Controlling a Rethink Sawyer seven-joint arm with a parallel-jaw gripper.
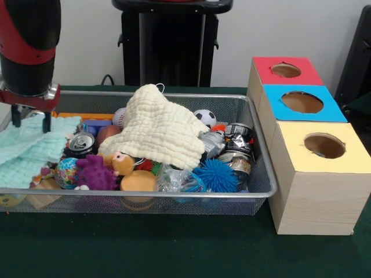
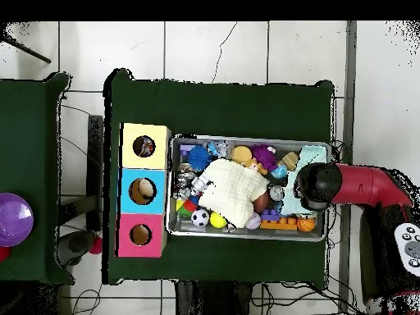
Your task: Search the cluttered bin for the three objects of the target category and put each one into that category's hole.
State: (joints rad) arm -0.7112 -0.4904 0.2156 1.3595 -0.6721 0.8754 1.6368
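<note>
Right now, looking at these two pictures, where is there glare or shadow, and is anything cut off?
Front view: soft, even light; bright glints on the crushed cans and the soda can's top; only a faint shadow beside the wooden box; the robot arm is cut off by the top and left edges. Overhead view: the floor tiles look washed out, and each box hole is dark inside.

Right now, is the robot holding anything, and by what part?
Nothing is held. The gripper hangs with its jaws open just above the mint green cloth at the end of the wire bin.
</note>
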